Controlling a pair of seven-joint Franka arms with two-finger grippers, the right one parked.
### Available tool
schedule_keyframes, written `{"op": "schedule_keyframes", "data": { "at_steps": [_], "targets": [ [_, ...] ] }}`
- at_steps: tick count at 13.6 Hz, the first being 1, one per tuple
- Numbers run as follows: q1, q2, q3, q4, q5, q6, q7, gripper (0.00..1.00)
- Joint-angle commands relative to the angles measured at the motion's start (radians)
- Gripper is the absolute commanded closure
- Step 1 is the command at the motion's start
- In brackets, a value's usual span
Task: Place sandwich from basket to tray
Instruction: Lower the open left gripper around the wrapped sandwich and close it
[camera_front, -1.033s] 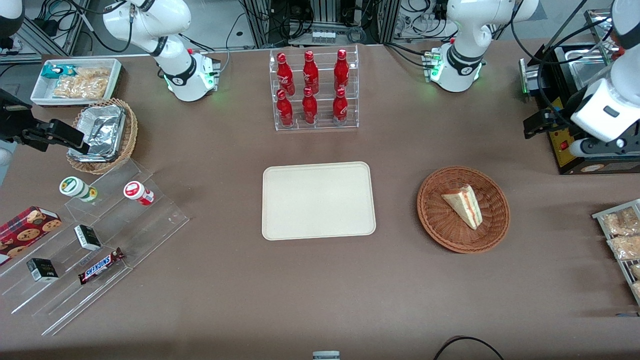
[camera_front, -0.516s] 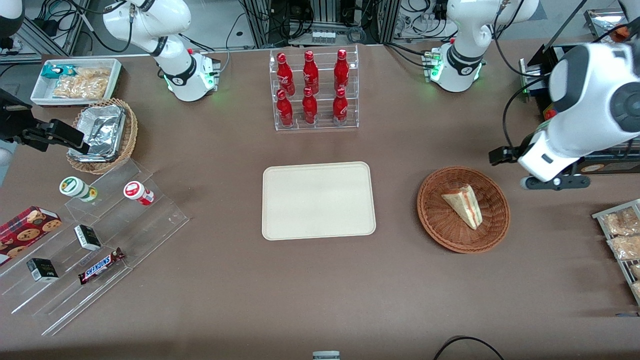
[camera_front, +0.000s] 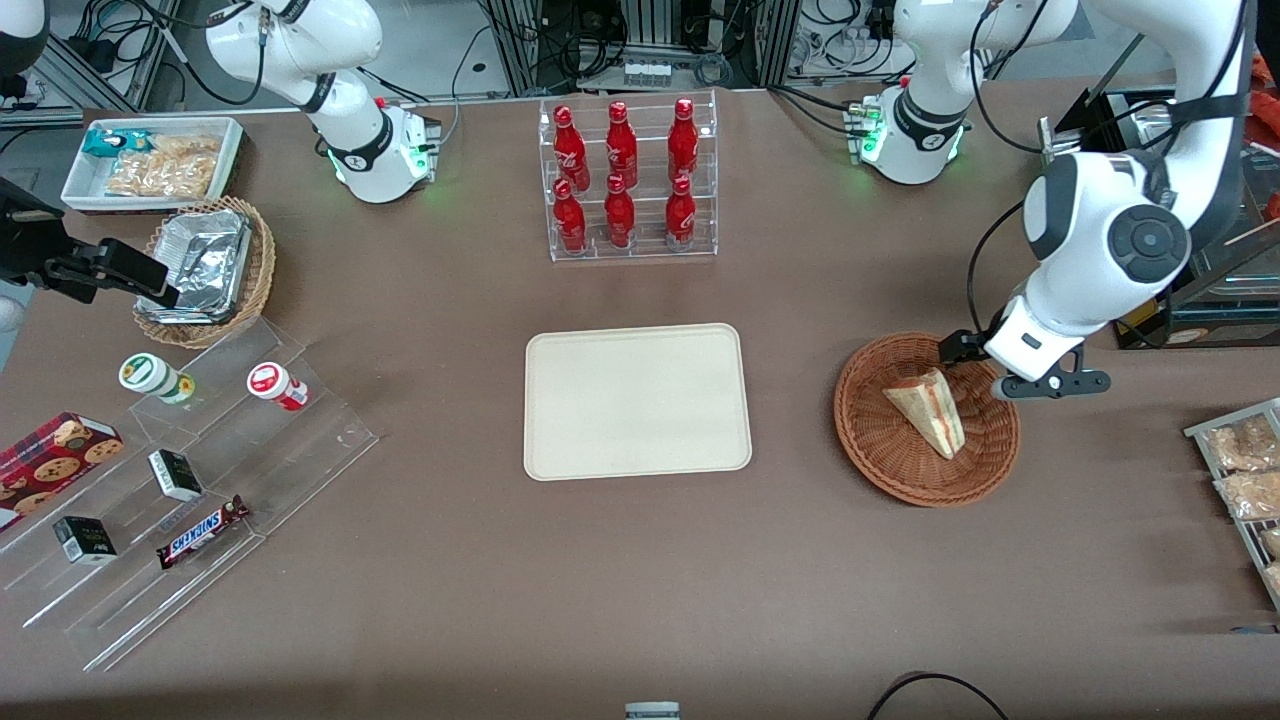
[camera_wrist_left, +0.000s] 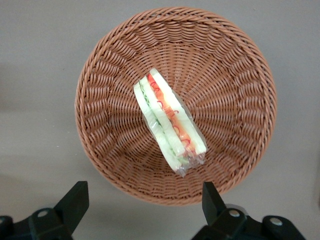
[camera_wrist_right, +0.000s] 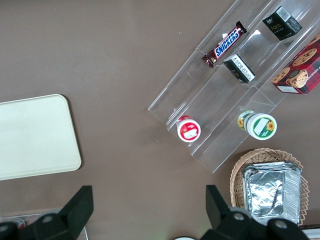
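Note:
The sandwich, a white wedge with red and green filling in clear wrap, lies in the round reddish-brown basket. My left gripper hangs above the basket's rim, on the side toward the working arm's end of the table. It is open and empty. In the left wrist view its black fingers are spread wide over the basket's edge, apart from the sandwich. The cream tray lies flat and bare at the table's middle, beside the basket. It also shows in the right wrist view.
An acrylic rack of red bottles stands farther from the camera than the tray. A tan basket with a foil container, a white snack bin and a stepped acrylic shelf lie toward the parked arm's end. A snack rack sits near the basket.
The left arm has swung in from the table's end and come down toward the basket. Its gripper now hangs over the basket's rim. The sandwich has not moved.

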Motion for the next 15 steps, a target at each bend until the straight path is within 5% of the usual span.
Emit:
{"op": "schedule_keyframes", "data": {
  "at_steps": [1,7,15],
  "targets": [
    [-0.013,-0.023,0.005,-0.031,-0.009,0.032,-0.166,0.0],
    [-0.055,0.053,-0.017,-0.025,-0.01,0.1,-0.658,0.0],
    [-0.045,0.152,-0.015,-0.008,-0.012,0.19,-0.783,0.0]
  ]
}}
